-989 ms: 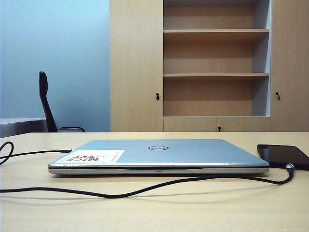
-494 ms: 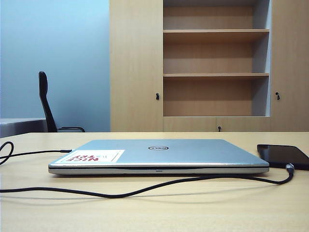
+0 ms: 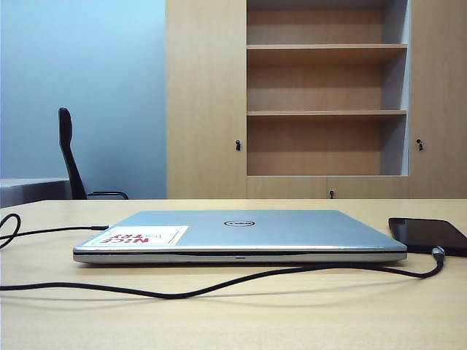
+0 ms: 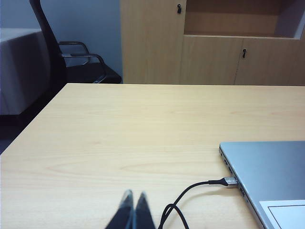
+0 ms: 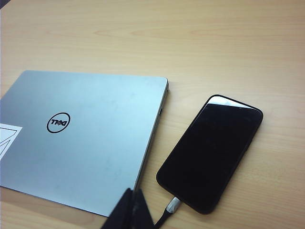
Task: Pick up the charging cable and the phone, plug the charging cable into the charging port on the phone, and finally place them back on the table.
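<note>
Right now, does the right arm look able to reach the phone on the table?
Probably yes. The right gripper, shut, hovers just beside the phone, which lies flat on the table next to the laptop, with nothing on top and the charging cable already plugged in.

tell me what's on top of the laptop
On the closed silver laptop lid only a white sticker with red print and the Dell logo show. The phone and charging cable lie on the table beside it. Anything underneath is covered.

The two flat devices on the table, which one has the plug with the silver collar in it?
The black phone, beside the silver laptop.
</note>
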Available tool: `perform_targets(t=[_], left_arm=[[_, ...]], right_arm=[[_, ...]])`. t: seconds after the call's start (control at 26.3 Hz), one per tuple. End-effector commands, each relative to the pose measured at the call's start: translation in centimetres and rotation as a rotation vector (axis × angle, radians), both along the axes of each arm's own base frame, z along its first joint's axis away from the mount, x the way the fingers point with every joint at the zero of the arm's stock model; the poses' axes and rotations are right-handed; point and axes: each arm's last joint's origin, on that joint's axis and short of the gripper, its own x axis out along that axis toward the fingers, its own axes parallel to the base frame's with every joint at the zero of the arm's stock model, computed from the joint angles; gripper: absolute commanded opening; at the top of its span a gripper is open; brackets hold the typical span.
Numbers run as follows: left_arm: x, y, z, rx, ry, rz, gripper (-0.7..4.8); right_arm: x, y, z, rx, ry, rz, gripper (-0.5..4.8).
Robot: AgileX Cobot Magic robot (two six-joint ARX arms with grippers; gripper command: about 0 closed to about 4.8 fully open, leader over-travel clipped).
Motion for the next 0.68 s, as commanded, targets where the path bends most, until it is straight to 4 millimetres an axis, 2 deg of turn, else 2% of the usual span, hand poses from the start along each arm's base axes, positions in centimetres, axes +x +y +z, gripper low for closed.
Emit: perform_targets(t=[0.04, 0.46, 0.57, 0.68], left_arm=[[0.0, 0.0, 0.1, 0.005, -0.013, -0.004, -0.05], [0.0, 0.0, 0.1, 0.005, -0.013, -0.004, -0.06], [0.0, 0.0, 0.1, 0.005, -0.013, -0.004, -0.05], [0.0, 0.0, 0.1, 0.005, -0.013, -0.004, -0.06]], right_arm=[[0.0, 0.0, 0.3, 0.002, -0.021, 0.001, -0.05], [-0.2, 0.0, 0.6, 0.002, -0.074, -0.002, -0.05], [-0.9, -0.2, 0.4, -0.021, -0.128, -0.064, -0.05], [-1.7, -0.6, -0.9, -0.073, -0.219, -0.189, -0.05]])
